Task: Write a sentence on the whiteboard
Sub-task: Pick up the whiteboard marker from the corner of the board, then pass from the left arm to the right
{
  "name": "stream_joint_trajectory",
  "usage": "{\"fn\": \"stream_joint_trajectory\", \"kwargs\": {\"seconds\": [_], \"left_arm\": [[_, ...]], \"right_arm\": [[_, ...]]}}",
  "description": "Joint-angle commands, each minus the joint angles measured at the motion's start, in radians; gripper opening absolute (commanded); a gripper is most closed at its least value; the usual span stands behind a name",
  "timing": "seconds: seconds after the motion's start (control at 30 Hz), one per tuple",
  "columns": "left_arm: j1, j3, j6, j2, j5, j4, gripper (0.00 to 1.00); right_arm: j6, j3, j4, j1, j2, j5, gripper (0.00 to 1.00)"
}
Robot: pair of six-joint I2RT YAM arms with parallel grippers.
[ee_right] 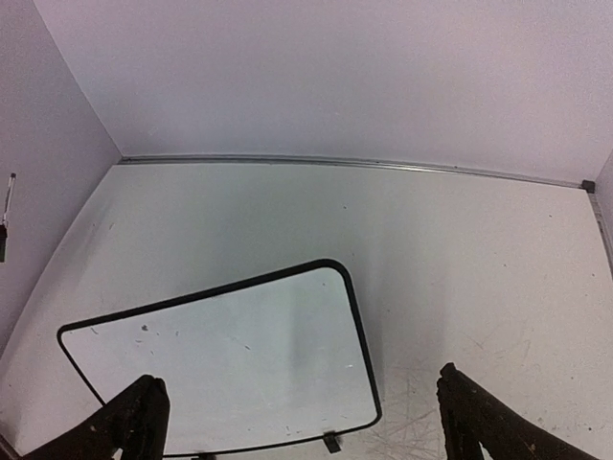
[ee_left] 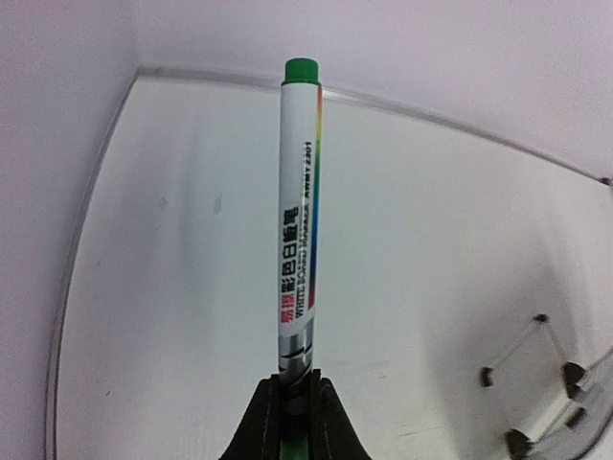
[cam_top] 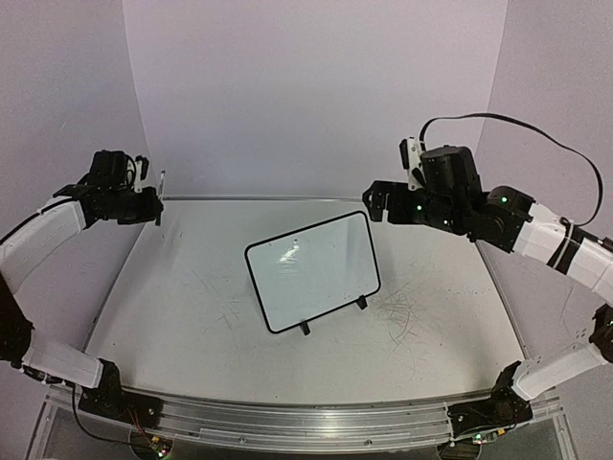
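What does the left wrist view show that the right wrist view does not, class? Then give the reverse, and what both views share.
Only the left wrist view: a close look at the marker, white with a green end and printed lettering, clamped in the shut left gripper. Only the right wrist view: the unwritten face of the whiteboard, seen between the fingers of the open right gripper. Both: the white tabletop, the pale wall, and the whiteboard, though the left wrist view catches only its black feet and an edge.
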State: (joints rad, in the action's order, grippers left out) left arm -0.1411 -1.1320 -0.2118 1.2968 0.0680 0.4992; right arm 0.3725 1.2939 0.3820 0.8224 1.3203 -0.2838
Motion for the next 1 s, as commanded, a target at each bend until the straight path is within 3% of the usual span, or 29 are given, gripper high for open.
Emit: {"fn": "stream_joint_trajectory", "kwargs": {"seconds": [0.0, 0.2, 0.5, 0.67, 0.97], "left_arm": [[-0.211, -0.112, 0.079, -0.099, 0.145, -0.079, 0.00], [-0.417, -0.172, 0.150, -0.097, 0.225, -0.141, 0.00], [-0.614, -0.216, 0.248, 0.029, 0.247, -0.132, 0.00], [-0.654, -0.248, 0.289, 0.092, 0.246, -0.081, 0.00], [-0.694, -0.243, 0.330, 0.096, 0.253, -0.007, 0.00]], "right_arm": [[0.047, 0.139, -0.032, -0.019, 0.072, 0.262, 0.98], [0.055, 0.318, -0.032, -0.028, 0.184, 0.528, 0.98], [0.042, 0.463, 0.011, -0.034, 0.344, 0.875, 0.93], [0.044, 0.435, 0.012, -0.035, 0.373, 0.923, 0.89], [0.037, 0.389, 0.010, -0.034, 0.417, 1.001, 0.72]]}}
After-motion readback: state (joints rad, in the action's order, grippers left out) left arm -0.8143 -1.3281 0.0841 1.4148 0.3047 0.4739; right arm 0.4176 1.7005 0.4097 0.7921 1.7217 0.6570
